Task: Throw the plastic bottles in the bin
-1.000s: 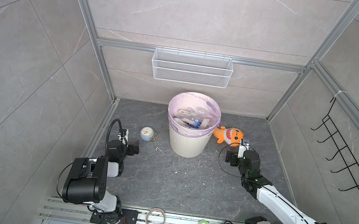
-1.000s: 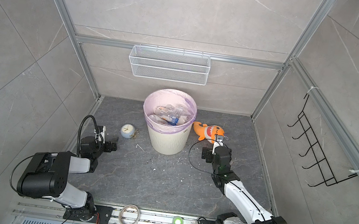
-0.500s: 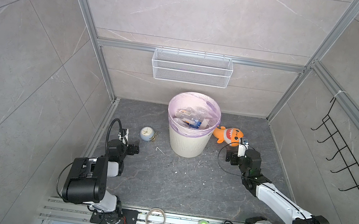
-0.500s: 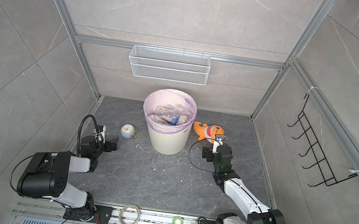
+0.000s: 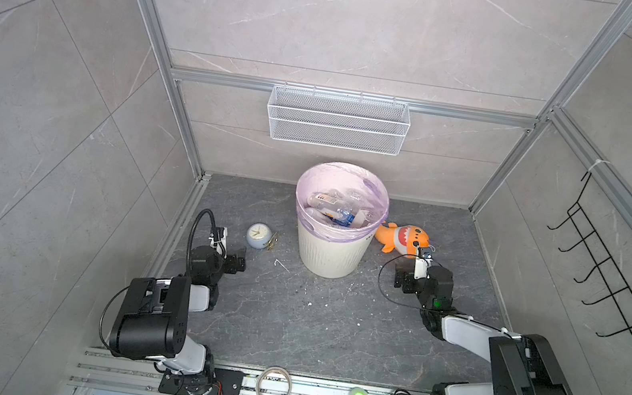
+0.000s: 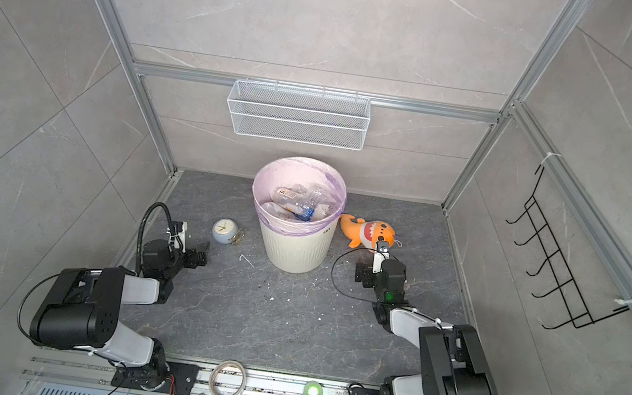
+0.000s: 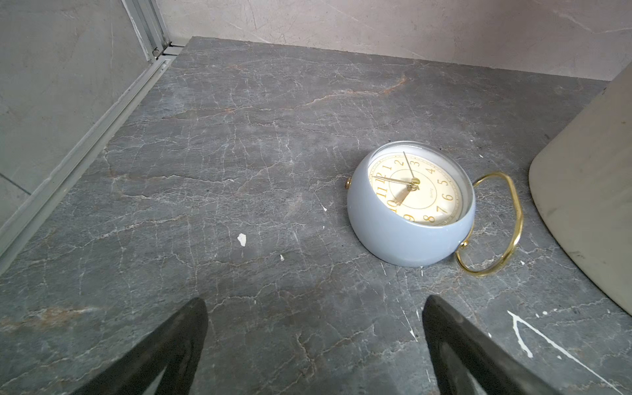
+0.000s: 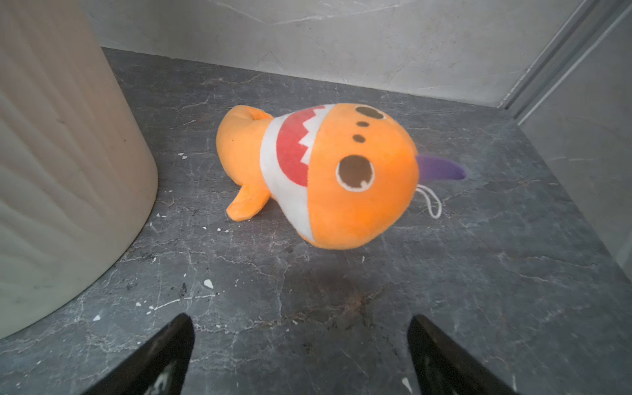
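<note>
The plastic bottles (image 5: 330,202) lie in the bin (image 5: 330,251). Judged light and crushable: grip mid-body. The left claw (image 7: 314,302) and right claw (image 8: 301,318) stand apart, empty.

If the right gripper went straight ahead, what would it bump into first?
Most likely the orange plush shark, lying straight ahead of the open right gripper; nothing shows between them.

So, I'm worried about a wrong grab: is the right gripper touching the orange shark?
Apart: the right wrist view shows bare floor between the right gripper and the orange shark.
</note>
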Robot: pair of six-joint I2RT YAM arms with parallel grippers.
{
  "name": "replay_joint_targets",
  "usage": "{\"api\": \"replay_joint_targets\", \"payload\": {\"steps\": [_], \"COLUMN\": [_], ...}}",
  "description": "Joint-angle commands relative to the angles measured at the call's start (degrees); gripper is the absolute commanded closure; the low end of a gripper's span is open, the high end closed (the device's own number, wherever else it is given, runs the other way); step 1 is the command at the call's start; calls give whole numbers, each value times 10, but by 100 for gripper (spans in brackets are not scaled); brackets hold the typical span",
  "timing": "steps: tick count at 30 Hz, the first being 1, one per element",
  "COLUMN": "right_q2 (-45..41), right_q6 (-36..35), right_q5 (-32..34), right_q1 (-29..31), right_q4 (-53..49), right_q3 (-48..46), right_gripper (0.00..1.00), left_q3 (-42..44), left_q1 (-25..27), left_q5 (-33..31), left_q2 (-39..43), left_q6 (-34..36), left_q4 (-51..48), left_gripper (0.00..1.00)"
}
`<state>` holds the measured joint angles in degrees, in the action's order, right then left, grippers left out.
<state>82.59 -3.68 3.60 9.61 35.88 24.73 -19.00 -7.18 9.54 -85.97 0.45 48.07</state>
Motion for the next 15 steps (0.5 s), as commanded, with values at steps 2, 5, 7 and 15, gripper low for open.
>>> {"api": "replay_joint_targets", "payload": {"steps": [2,5,7,15], "right_q2": [28,28,30,39], "right_q6": [20,23,25,29], "right_q5": [-39,-39,-34,-22], "right_q1": [-35,-40,-40,-40], "right_q4": [45,63,73,106], "right_q3": [7,-5,-11,-25], "right_gripper": [1,0,0,0], "left_q3": [-13,-13,-13,-14], "left_q1": [3,3,3,3], "left_q5": [0,0,0,0], "left_q2": [0,-1,0,-1], "left_q6": [-1,-1,-1,0], "left_q4": [11,11,11,10], "left_gripper": [0,0,0,0]}}
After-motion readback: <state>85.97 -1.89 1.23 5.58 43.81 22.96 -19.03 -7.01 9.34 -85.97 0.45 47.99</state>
